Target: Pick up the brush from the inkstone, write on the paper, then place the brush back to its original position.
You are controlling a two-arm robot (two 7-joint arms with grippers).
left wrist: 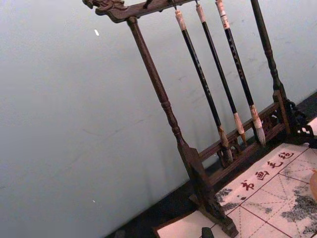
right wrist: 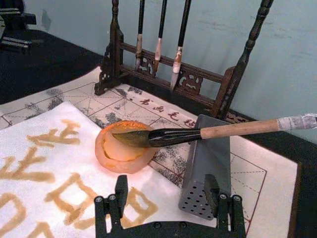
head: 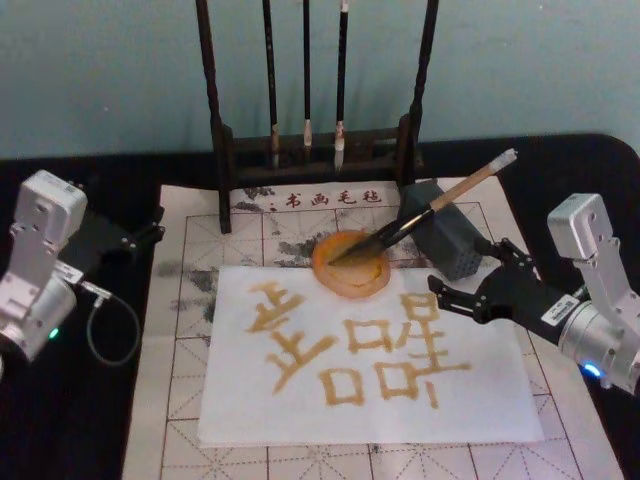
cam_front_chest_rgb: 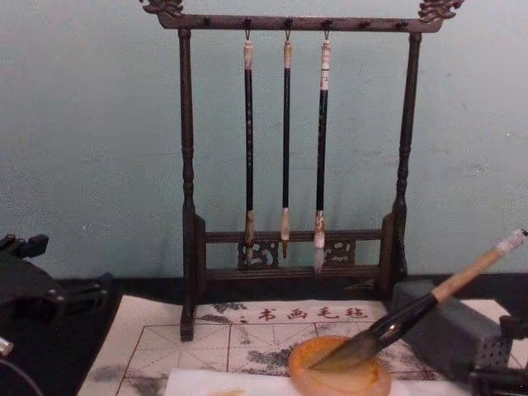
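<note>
The brush point(head: 432, 213) is lying with its tip in the inkstone point(head: 351, 265), just ahead of the open, empty jaws of the right gripper point(head: 462, 277). The paper point(head: 366, 358) is already carrying writing, so the task is judged finished, and only a retreat is being called for. The left gripper point(head: 150, 232) is being kept parked, its jaws open.

calligraphy desk: brush rack point(cam_front_chest_rgb: 289, 165), felt mat point(head: 190, 300)

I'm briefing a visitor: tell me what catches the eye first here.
The bold amber characters on the paper at the table's centre stand out first. Just behind it, the brush rests with its tip in the inkstone and its handle propped on the grey block. The right gripper, fingers open, hovers nearby.
</note>
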